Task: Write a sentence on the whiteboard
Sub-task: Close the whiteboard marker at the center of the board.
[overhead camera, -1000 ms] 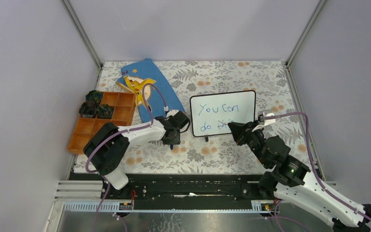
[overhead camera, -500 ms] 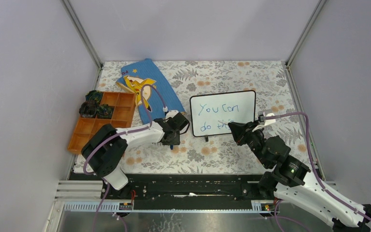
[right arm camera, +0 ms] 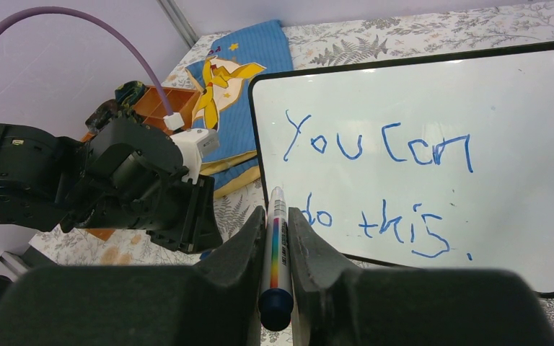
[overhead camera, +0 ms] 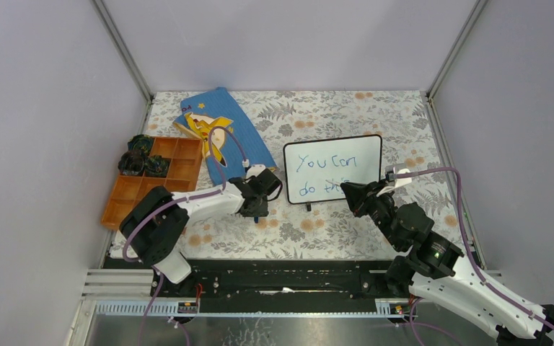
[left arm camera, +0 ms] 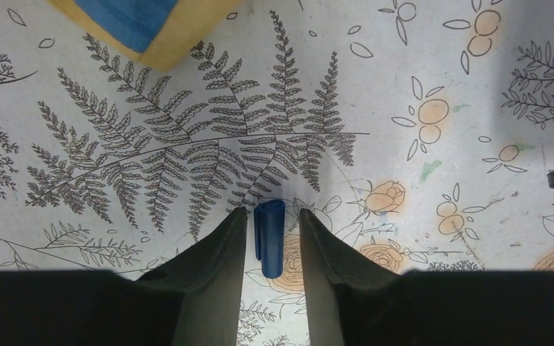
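We see the whiteboard (overhead camera: 364, 180) on the bench (overhead camera: 317, 223) beside a cloth (overhead camera: 238, 130), the sentence (right arm camera: 350, 150) in blue across it, right end effector (right arm camera: 276, 215) grasping a marker (right arm camera: 275, 252) at its near edge, left end effector (left arm camera: 272, 213) released, astride a blue cap (left arm camera: 269, 245)

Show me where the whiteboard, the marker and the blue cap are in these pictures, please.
whiteboard (right arm camera: 526, 209): right wrist view, bare white surface right of the words.
marker (right arm camera: 277, 252): right wrist view, middle of the barrel.
blue cap (left arm camera: 269, 238): left wrist view, middle of its side.
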